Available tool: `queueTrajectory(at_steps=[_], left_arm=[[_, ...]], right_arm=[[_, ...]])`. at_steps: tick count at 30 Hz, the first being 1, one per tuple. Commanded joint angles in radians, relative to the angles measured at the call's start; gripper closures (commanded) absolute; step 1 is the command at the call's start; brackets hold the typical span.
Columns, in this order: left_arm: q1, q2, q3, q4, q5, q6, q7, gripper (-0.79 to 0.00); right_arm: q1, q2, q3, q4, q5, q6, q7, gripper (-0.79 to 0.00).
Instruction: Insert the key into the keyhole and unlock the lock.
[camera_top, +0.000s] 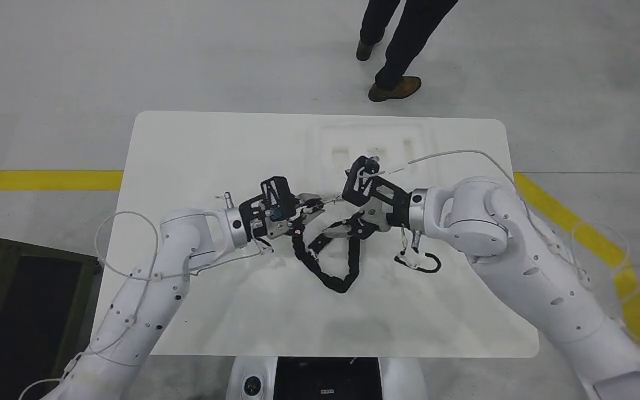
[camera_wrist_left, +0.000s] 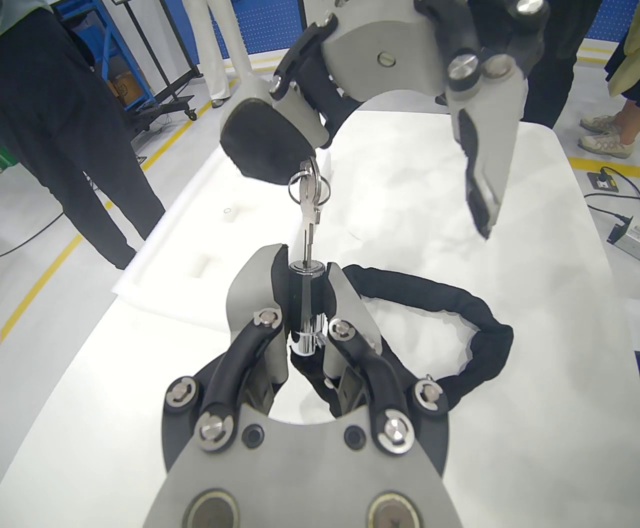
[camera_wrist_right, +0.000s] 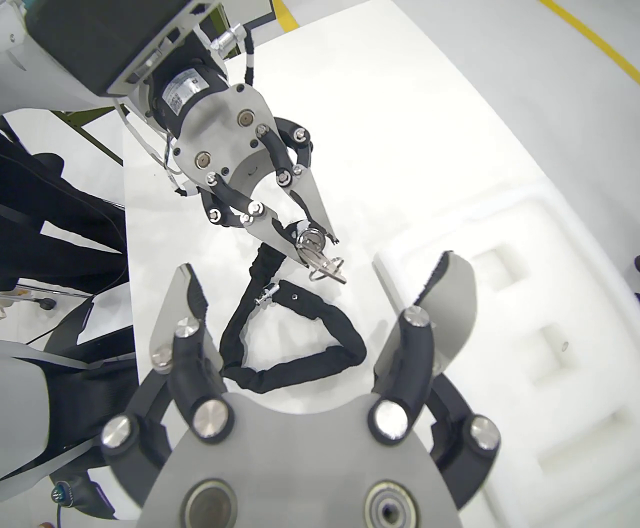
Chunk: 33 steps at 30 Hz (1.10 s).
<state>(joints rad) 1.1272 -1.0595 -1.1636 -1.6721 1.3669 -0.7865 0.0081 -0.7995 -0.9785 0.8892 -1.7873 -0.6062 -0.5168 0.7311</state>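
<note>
At the left, the left claw (camera_wrist_left: 304, 260) pinches the lock (camera_wrist_left: 302, 305) by its barrel over the middle of the desk (camera_top: 200, 150), keyhole end facing the other arm. The key (camera_wrist_left: 310, 225) has its blade in the keyhole (camera_wrist_left: 311, 266), a ring looped through its head. The black chain (camera_wrist_left: 480, 325) trails from the lock and loops on the desk toward the robot. Further right, the right claw (camera_wrist_left: 375, 187) is spread wide and grips nothing: one pad is just beside the key's head, the other well apart

Insertion and turning look done; the lock is open, the chain's metal end pin free of it. The next move calls for the right claw to back away, while the left draws the lock away from the chain's free end

Room looks ample: bare desk at the left, a foam tray (camera_top: 400, 140) toward the far edge, and the chain loop under the claws, which could snag a low pass
</note>
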Motion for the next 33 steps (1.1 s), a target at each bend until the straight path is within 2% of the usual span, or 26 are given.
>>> queueTrajectory(at_steps=[1, 5, 11, 16, 23, 27, 33], left_arm=[[0.005, 0.002, -0.013, 0.006, -0.012, 0.008, 0.003, 0.0], [0.031, 0.007, -0.054, 0.021, -0.035, 0.033, 0.009, 0.0], [0.08, 0.014, -0.112, 0.042, -0.063, 0.089, 0.021, 0.0], [0.118, 0.017, -0.153, 0.062, -0.102, 0.148, 0.011, 0.0], [0.159, 0.02, -0.208, 0.085, -0.18, 0.205, -0.041, 0.0], [0.177, 0.024, -0.231, 0.082, -0.21, 0.21, -0.093, 0.0], [0.202, 0.027, -0.253, 0.058, -0.232, 0.217, -0.14, 0.0]], right_arm=[[-0.009, 0.001, 0.012, 0.0, -0.012, 0.004, -0.029, -0.785], [-0.042, 0.004, 0.046, -0.004, -0.055, 0.011, -0.111, -0.785], [-0.127, 0.011, 0.111, -0.011, -0.111, -0.005, -0.308, -0.785], [-0.21, 0.019, 0.181, -0.026, -0.168, 0.021, -0.441, -0.785], [-0.332, 0.036, 0.295, -0.032, -0.358, 0.072, -0.606, -0.785], [-0.401, 0.043, 0.359, -0.028, -0.439, 0.123, -0.669, -0.785], [-0.461, 0.048, 0.421, -0.04, -0.503, 0.171, -0.69, -0.785]])
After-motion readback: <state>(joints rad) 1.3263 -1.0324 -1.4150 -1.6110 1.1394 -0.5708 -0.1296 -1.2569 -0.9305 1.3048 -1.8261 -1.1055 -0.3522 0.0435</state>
